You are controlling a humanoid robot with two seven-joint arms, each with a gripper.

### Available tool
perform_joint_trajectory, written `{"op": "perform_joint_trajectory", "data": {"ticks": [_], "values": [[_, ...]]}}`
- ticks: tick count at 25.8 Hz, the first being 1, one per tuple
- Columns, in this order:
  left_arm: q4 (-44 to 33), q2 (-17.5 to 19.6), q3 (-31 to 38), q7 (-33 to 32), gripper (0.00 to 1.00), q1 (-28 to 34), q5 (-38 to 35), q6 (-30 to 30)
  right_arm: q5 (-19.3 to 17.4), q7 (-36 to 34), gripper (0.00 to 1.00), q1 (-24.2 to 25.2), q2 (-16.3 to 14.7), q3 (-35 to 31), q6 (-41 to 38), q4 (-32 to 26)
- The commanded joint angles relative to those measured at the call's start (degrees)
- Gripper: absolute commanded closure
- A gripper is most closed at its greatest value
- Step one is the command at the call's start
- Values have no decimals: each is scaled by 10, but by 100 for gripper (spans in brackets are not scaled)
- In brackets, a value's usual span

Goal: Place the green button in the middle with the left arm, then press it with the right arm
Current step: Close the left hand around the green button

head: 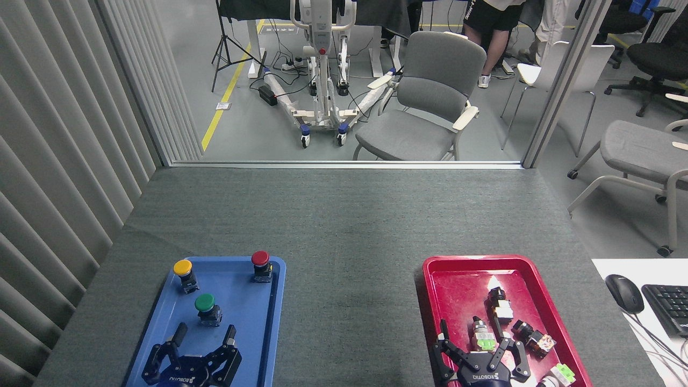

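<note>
The green button [207,307] stands upright in the blue tray [252,317], between a yellow button [184,273] and a red button [260,265]. My left gripper [205,332] hovers just in front of the green button with its fingers spread open, empty, the fingertips a short way short of the button's base. My right gripper [473,334] is open over the near end of the red tray [451,279], holding nothing. The grey felt middle of the table [349,290] lies between the two trays.
The red tray holds several small switch parts [502,309]. A mouse [623,293] and a keyboard [669,306] sit on a white desk at the right. A ribbed wall runs along the left. Chairs and a person's legs are beyond the table's far edge.
</note>
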Motion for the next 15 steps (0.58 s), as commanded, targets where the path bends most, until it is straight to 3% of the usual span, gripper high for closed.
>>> {"op": "perform_joint_trajectory", "data": {"ticks": [1,15], "values": [[2,0,-3,0,1,-2,0,-1,0,0,0,0,-1,0,0,0],[2,0,-4,-1,1,-4,0,0,0,0,0,0,2,1,0,0]]}}
